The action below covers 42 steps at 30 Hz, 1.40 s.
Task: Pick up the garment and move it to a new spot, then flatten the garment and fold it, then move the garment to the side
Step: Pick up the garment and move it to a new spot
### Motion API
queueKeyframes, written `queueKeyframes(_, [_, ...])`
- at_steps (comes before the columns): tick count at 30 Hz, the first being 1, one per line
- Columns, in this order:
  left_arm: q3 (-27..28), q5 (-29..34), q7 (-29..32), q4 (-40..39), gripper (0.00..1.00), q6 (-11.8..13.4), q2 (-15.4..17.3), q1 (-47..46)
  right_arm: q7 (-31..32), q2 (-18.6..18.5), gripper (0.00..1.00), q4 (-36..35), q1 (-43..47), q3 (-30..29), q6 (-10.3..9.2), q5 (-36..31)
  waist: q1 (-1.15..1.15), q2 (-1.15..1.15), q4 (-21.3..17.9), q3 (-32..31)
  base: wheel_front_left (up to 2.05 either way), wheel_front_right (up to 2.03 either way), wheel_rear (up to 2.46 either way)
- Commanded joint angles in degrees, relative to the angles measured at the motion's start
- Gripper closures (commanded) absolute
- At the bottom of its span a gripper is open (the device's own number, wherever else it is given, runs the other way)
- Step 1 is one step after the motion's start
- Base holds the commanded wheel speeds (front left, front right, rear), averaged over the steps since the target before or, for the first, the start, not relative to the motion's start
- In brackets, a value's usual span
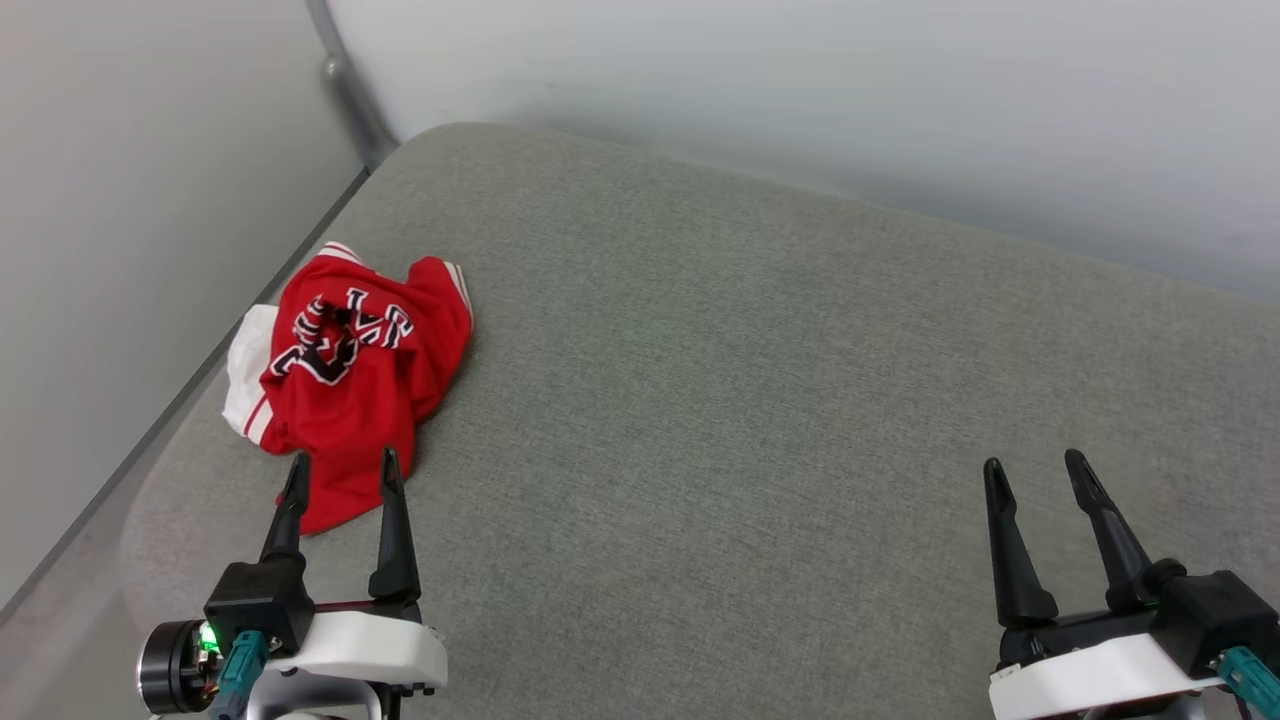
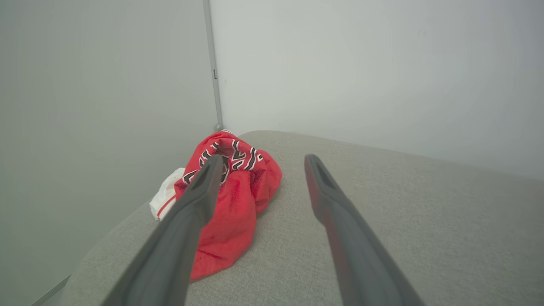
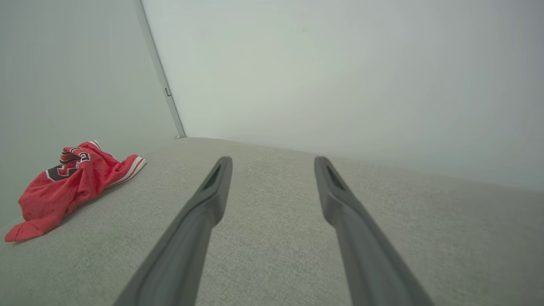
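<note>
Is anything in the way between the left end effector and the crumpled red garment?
Nothing visible stands between them. The open left end effector is raised high, short of the garment, which lies crumpled on the grey padded surface.

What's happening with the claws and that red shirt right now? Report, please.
Left gripper open, empty, raised high, short of red jersey T-shirt. Right gripper open, empty, well clear. T-shirt crumpled at left edge of grey cushion. No obstruction seen.
</note>
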Motion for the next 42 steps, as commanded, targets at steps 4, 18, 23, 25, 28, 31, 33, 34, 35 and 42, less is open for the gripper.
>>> queueKeyframes(4, [0.1, -0.5, -0.2, 0.2, 0.00, 0.2, 0.0, 0.0, -0.1, 0.1, 0.00, -0.2, 0.1, 0.1, -0.01, -0.6, 0.00, 0.00, 3.5, 0.2, 0.00, 0.00, 0.00])
queueKeyframes(18, [0.7, -1.0, -0.2, 0.4, 0.00, 0.7, 0.0, 0.9, -0.1, 0.1, 0.00, 0.0, -0.2, 0.8, -0.02, -1.3, 0.00, 0.00, 6.4, 0.2, 0.00, 0.00, 0.00])
queueKeyframes(23, [3.1, -1.2, -0.2, 0.4, 0.00, -0.5, 0.0, -2.4, -0.1, 0.1, 0.00, -0.4, -0.8, 0.8, -0.02, -1.8, 0.00, 0.00, 5.3, 1.1, 0.00, 0.00, 0.00])
queueKeyframes(25, [5.3, -0.6, -0.2, 0.1, 0.00, -2.1, 0.3, -4.9, -0.1, 0.1, 0.00, -0.7, -0.9, 0.7, -0.02, -2.4, 0.00, 0.00, 4.8, 2.0, 0.00, 0.00, 0.00])
queueKeyframes(28, [8.9, -0.5, -0.2, 0.8, 0.00, -4.7, 1.8, -10.0, -0.1, 0.1, 0.00, -1.2, -1.8, 0.5, -0.02, -3.4, 0.00, 0.00, 4.0, 3.8, 0.00, 0.00, 0.00])
queueKeyframes(31, [13.1, -1.6, -0.2, 1.6, 0.00, -7.2, 3.7, -17.0, -0.1, 0.1, 0.00, -2.0, -3.0, 0.1, -0.02, -5.0, 0.00, 0.00, 3.0, 6.4, 0.00, 0.00, 0.00])
queueKeyframes(33, [15.5, -2.2, -0.2, 2.0, 0.00, -8.4, 5.3, -21.4, -0.1, 0.1, 0.00, -2.5, -3.8, 0.0, -0.02, -5.9, 0.00, 0.00, 2.2, 8.4, 0.00, 0.00, 0.00])
queueKeyframes(34, [16.2, -2.0, -0.2, 2.4, 0.00, -9.0, 6.3, -23.5, -0.1, 0.1, 0.00, -2.7, -4.4, -0.2, -0.02, -6.3, 0.00, 0.00, 1.9, 9.4, 0.00, 0.00, 0.00])
queueKeyframes(35, [16.7, -2.0, -0.1, 3.1, 0.00, -9.4, 7.3, -25.4, -0.1, 0.1, 0.00, -3.0, -4.8, -0.4, -0.02, -6.7, 0.00, 0.00, 1.6, 10.3, 0.00, 0.00, 0.00])
queueKeyframes(42, [17.0, -3.4, -0.1, 7.5, 0.00, -10.8, 14.4, -34.9, -0.1, 0.1, 0.00, -4.7, -7.0, -0.9, -0.02, -9.1, 0.00, 0.00, -0.2, 15.3, 0.00, 0.00, 0.00])
